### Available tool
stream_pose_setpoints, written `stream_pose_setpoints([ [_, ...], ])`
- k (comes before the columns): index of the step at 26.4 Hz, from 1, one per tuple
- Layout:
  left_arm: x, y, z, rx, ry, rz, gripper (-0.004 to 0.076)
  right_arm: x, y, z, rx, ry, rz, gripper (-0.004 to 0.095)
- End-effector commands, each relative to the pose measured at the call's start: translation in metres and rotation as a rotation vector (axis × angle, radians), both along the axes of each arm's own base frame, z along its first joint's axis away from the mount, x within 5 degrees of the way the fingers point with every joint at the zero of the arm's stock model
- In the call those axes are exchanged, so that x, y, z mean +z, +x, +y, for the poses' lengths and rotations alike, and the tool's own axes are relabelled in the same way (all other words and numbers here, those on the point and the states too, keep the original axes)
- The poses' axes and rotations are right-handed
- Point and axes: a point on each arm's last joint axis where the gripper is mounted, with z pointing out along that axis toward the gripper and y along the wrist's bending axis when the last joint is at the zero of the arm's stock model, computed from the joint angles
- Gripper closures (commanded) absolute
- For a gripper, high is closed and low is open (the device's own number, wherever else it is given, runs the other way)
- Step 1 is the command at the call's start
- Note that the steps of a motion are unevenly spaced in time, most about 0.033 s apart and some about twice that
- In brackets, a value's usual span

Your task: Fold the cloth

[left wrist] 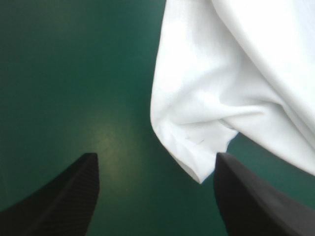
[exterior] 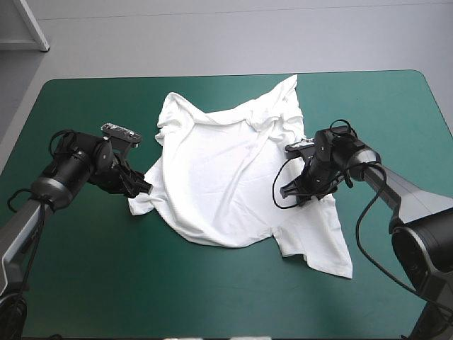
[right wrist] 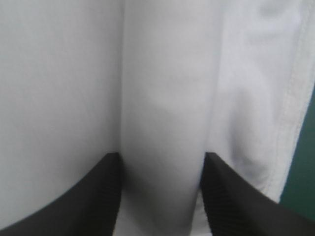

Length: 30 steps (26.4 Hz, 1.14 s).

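The white T-shirt (exterior: 219, 177) lies rumpled and partly spread across the middle of the teal-green table, one sleeve pointing to the far edge and a flap reaching toward the near right. My left gripper (exterior: 138, 188) is raised over the shirt's left corner. In the left wrist view this gripper (left wrist: 156, 196) is open, and the shirt's corner (left wrist: 197, 162) lies between its fingers, nearer one of them. My right gripper (exterior: 297, 195) rests on the shirt's right side. Seen from the right wrist, it (right wrist: 161, 196) is open, astride a raised fold of the T-shirt (right wrist: 162, 98).
Bare teal-green cover (exterior: 85, 269) surrounds the shirt on the left, the near side and the far right. A hemmed shirt edge (right wrist: 290, 108) with a strip of cover (right wrist: 306, 167) beyond it runs beside my right gripper.
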Motion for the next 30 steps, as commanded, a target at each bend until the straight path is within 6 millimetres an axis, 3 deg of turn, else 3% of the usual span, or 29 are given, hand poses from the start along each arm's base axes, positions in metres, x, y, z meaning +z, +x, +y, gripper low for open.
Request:
stream_pose_setpoints([
  [1, 0.029, -0.006, 0.001, 0.006, -0.041, -0.134, 0.0241, 0.014, -0.004, 0.005, 0.021, 0.014, -0.055, 0.0685],
  [4, 0.032, -0.008, 0.001, 0.006, -0.044, -0.148, 0.0241, 0.012, -0.006, 0.003, 0.029, -0.017, -0.056, 0.0928],
  [20, 0.035, -0.011, 0.002, 0.007, -0.047, -0.151, 0.0241, 0.054, -0.013, -0.047, -0.073, -0.327, -0.203, 0.0925],
  [27, 0.035, -0.011, 0.002, 0.008, -0.049, -0.149, 0.0241, 0.061, -0.001, -0.118, -0.257, -0.365, -0.235, 0.0925],
  [30, 0.035, -0.011, 0.001, 0.01, -0.062, -0.146, 0.0241, 0.068, 0.007, -0.17, -0.393, -0.368, -0.314, 0.0925],
])
